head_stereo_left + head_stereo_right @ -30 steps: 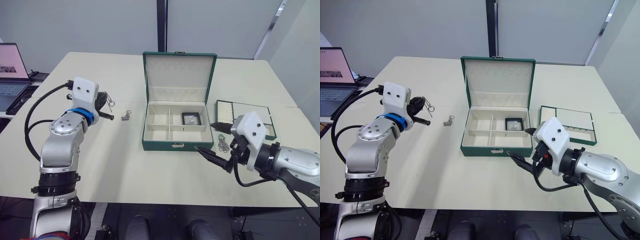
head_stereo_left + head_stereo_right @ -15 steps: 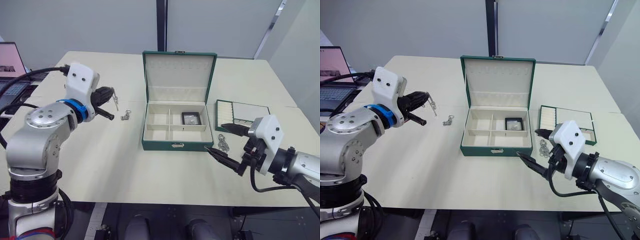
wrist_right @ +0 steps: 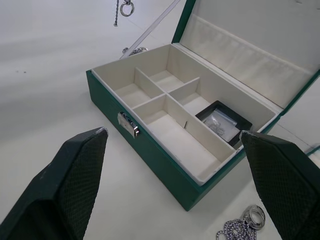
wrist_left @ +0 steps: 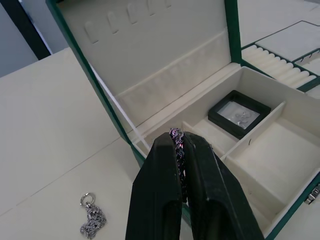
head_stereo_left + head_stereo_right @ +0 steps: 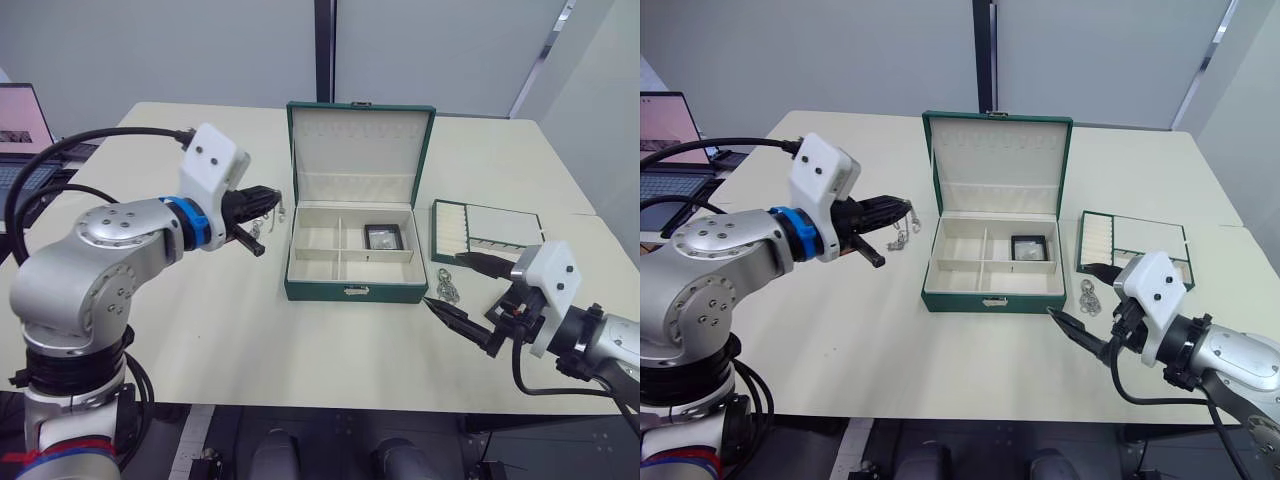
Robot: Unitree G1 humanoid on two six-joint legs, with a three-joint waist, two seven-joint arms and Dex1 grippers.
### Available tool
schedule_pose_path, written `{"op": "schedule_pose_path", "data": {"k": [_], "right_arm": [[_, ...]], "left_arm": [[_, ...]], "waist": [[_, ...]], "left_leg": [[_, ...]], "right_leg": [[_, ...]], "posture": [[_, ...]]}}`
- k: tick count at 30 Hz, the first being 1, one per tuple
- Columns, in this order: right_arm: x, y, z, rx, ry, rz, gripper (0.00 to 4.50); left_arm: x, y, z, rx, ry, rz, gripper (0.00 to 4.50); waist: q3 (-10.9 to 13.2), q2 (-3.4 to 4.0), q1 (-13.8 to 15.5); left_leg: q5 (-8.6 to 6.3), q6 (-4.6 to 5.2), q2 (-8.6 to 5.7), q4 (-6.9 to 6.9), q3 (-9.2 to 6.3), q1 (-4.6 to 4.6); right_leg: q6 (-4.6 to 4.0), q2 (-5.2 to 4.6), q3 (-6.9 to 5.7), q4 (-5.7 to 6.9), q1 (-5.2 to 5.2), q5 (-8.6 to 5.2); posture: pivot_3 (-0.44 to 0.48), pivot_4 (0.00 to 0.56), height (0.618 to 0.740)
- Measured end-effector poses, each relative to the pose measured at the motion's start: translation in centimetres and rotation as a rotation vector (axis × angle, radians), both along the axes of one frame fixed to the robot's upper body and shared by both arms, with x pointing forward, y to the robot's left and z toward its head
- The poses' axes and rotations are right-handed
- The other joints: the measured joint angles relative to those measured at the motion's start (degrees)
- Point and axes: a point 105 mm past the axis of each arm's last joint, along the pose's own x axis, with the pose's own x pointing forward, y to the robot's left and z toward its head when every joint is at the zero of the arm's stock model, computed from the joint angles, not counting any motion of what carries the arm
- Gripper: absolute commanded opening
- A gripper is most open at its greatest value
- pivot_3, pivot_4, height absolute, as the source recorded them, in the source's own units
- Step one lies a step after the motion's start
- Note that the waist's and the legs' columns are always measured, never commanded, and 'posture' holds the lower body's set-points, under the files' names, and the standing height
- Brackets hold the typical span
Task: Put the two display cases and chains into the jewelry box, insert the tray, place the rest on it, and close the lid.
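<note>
The green jewelry box (image 5: pixel 349 291) stands open at the table's middle, lid upright. One black display case (image 5: pixel 382 236) lies in its back right compartment. My left gripper (image 5: pixel 275 203) hovers just left of the box, shut on a silver chain (image 4: pixel 177 136) that dangles from its tips. Another chain (image 4: pixel 92 220) lies on the table below it. Right of the box are a ringed chain (image 5: pixel 446 288) and the green tray (image 5: pixel 490 231). My right gripper (image 5: pixel 1068 290) is open near the box's front right corner, holding nothing.
A laptop (image 5: pixel 18 128) sits off the table's far left edge. The table (image 5: pixel 250 330) reaches its front edge just beyond both arms. Dividers split the box into several compartments.
My left arm has swung right, carrying the chain from the table's left side to the box's left wall. The right gripper has drawn back to the right, away from the box front.
</note>
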Motion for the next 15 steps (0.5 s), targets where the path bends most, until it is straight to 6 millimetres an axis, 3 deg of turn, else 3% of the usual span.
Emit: {"op": "schedule_pose_path", "data": {"k": [15], "right_arm": [[-0.6, -0.5, -0.2, -0.016, -0.01, -0.041, 4.5]], "left_arm": [[1.7, -2.0, -0.6, -0.03, 0.019, -0.042, 0.01]], "waist": [[0.0, 0.01, 0.1]], "left_leg": [[0.02, -0.03, -0.01, 0.01, 0.0, 0.0]], "right_leg": [[0.0, 0.0, 0.01, 0.0, 0.02, 0.0]], "posture": [[0.0, 0.15, 0.74]]}}
